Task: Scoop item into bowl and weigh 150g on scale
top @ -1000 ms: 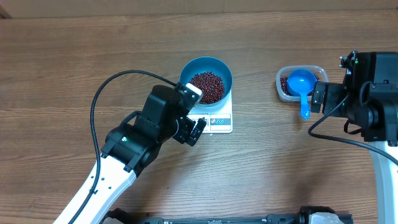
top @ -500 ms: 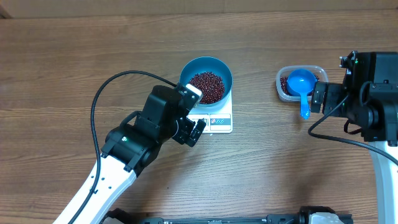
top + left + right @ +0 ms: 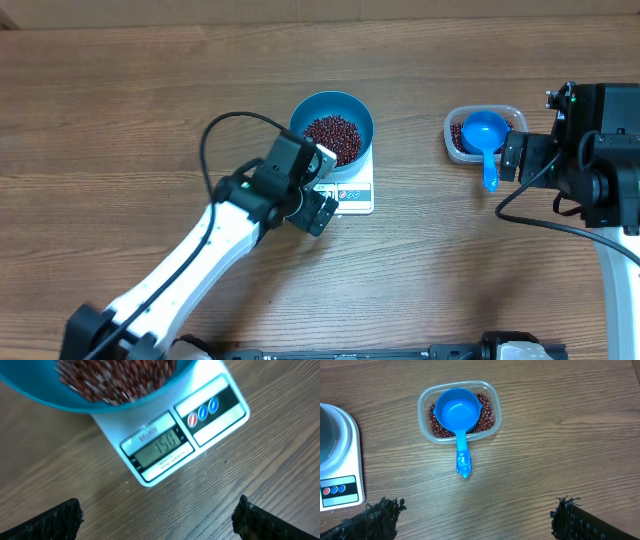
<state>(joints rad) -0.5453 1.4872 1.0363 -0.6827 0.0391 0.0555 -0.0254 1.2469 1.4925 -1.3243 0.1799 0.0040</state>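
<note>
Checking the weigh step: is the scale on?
On: the scale display shows digits, apparently 150, with the bowl of beans sitting on it.

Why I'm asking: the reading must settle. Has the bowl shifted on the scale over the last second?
No. The bowl sits at the same spot on the scale as in the earlier overhead pictures, covering its far end, display strip left clear.

bowl point(image 3: 30, 382) cropped at top, scale point(image 3: 350, 467) cut off at left, corner hidden beneath left claw point(image 3: 318, 183)
</note>
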